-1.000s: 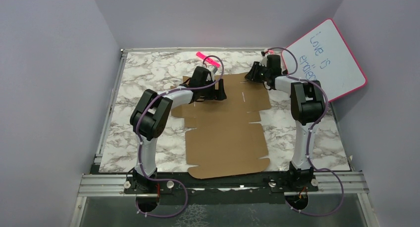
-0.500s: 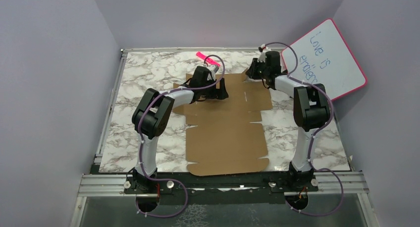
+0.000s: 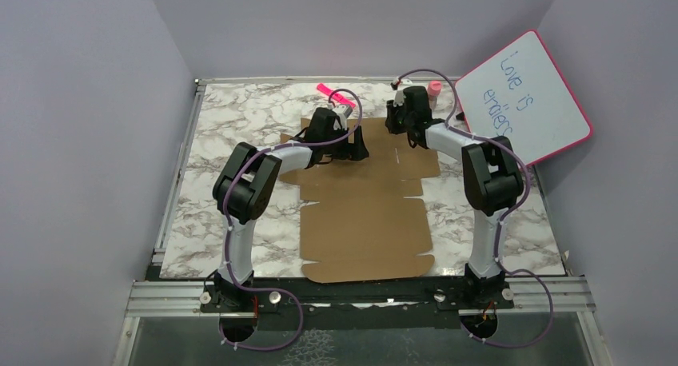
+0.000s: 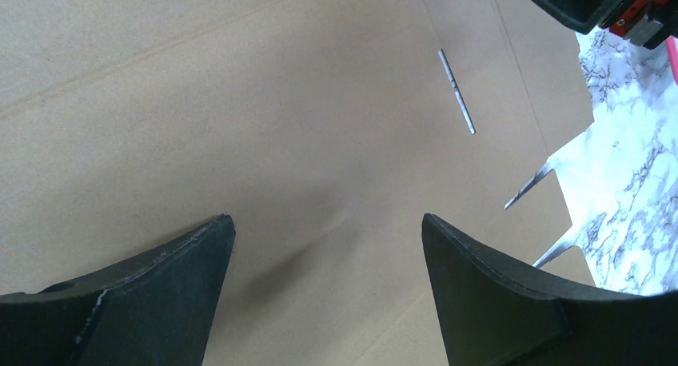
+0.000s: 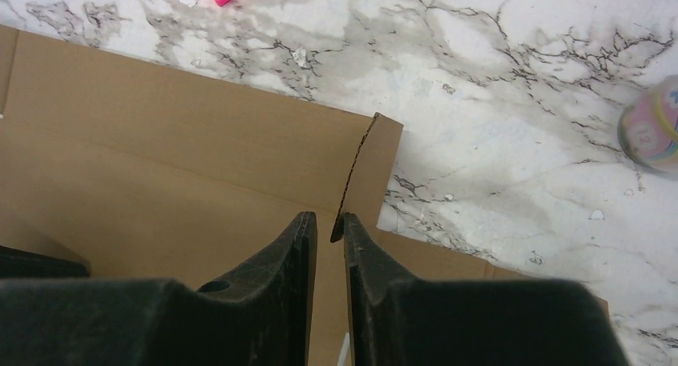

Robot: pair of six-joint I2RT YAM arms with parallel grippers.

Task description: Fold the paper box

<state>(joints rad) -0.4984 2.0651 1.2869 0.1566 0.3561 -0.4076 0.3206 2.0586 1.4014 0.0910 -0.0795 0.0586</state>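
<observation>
The paper box [image 3: 368,222] lies flat and unfolded on the marble table, a brown cardboard sheet with flaps and slots. My left gripper [image 3: 360,150] hovers low over its far panel [image 4: 264,118], open wide [image 4: 328,222] with only bare cardboard between the fingers. My right gripper [image 3: 394,118] is at the sheet's far right corner. In the right wrist view its jaws [image 5: 324,218] stand nearly together, and a small corner flap [image 5: 372,166] stands up with its cut edge running in between the fingertips.
A pink-framed whiteboard [image 3: 524,94] leans against the right wall. A pink marker [image 3: 336,94] lies on the table behind the sheet, and a small pink container [image 3: 434,87] sits at the far right. Bare marble [image 5: 520,102] borders the sheet.
My right gripper has slid left along the sheet's far edge and narrowed its jaws around the corner flap, uncovering the pink container. The left gripper has stayed where it was, open.
</observation>
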